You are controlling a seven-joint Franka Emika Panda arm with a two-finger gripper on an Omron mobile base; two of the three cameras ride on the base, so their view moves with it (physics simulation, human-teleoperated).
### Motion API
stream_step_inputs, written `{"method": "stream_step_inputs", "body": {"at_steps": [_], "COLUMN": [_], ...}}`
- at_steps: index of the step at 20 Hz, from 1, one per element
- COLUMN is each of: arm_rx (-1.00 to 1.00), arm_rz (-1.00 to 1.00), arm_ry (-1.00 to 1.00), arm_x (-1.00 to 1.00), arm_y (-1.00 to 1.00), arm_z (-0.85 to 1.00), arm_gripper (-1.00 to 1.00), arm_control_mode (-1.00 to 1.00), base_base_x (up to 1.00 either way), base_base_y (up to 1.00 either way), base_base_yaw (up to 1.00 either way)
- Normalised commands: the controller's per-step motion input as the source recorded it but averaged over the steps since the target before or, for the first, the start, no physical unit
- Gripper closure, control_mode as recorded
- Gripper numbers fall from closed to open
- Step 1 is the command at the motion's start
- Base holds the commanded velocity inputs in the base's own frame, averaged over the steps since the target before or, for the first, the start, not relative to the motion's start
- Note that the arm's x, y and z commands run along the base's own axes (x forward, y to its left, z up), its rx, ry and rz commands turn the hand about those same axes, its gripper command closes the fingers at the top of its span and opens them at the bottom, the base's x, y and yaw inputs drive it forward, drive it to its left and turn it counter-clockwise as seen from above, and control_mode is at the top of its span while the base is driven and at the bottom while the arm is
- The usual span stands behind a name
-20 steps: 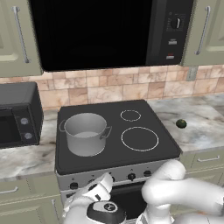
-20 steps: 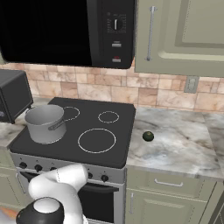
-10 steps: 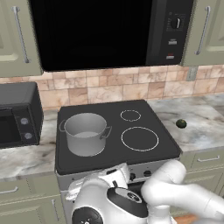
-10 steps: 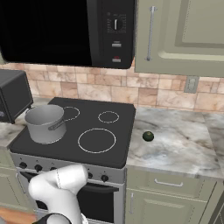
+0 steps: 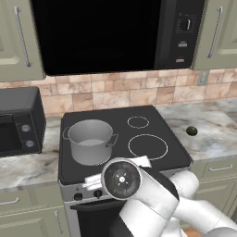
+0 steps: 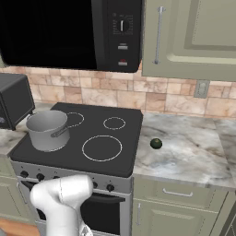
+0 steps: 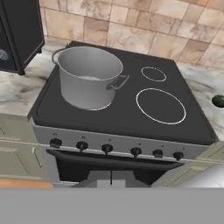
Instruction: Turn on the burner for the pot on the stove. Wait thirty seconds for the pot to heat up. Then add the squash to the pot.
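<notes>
Gripper (image 7: 111, 180) clenched, grasping nothing, low in front of stove (image 7: 131, 118), facing knob row (image 7: 107, 148). Grey pot (image 5: 90, 140) upright on left front burner (image 7: 89, 106), no lid. Squash (image 6: 156, 143) on marble table (image 6: 193, 154) right of stove, well apart from pot. Toaster oven (image 5: 18, 121) on table at left.

Grey lidless pot (image 7: 89, 81) upright on black stove (image 7: 131, 118) front-left; dark green squash (image 6: 156, 143) on counter right

base views: flank stove (image 5: 115, 139), looking down | hand view: nearer, facing its front
</notes>
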Motion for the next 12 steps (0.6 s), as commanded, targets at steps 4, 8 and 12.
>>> {"method": "stream_step_inputs", "body": {"at_steps": [4, 8, 12], "arm_rx": [0.11, 0.09, 0.04], "arm_rz": [0.00, 0.01, 0.08], "arm_ry": [0.34, 0.24, 0.02], "arm_x": [-0.01, 0.00, 0.00], "arm_y": [-0.48, -0.63, -0.71], "arm_z": [0.22, 0.01, -0.06], "arm_gripper": [1.00, 1.00, 1.00], "arm_control_mode": [-1.00, -1.00, -1.00], "base_base_x": [0.00, 0.00, 0.00], "base_base_y": [0.00, 0.00, 0.00], "base_base_yaw": [0.00, 0.00, 0.00]}}
